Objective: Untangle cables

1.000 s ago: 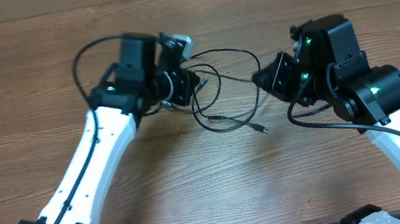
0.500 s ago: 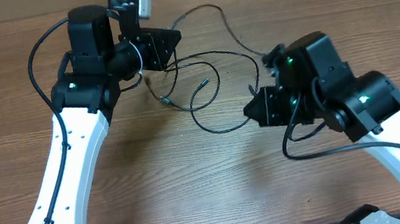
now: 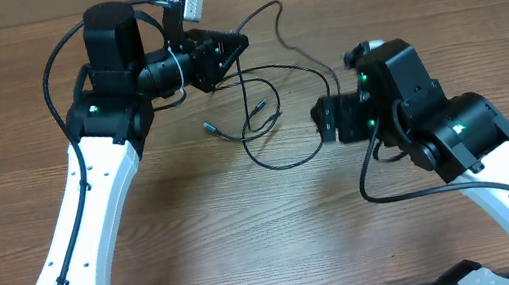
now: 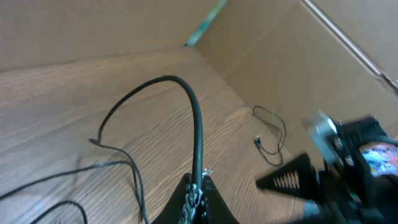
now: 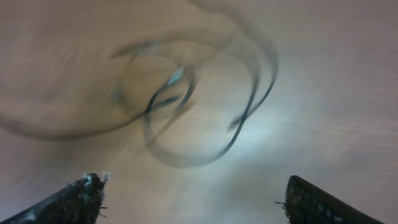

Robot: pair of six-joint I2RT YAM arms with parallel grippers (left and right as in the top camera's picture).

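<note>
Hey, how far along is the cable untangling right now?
Done: the cables lie in loose open loops, not a tight bundle. In hand: the left gripper is shut on one of them; the right gripper is open and empty. Left: the loops cross each other, so the two are not separated yet.

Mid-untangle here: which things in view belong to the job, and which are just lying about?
Job:
- thin black cables with silvery plug tips, one pinched in the shut left tool
- right tool, open and empty

Just there:
- brown wooden table
- tan cardboard walls
</note>
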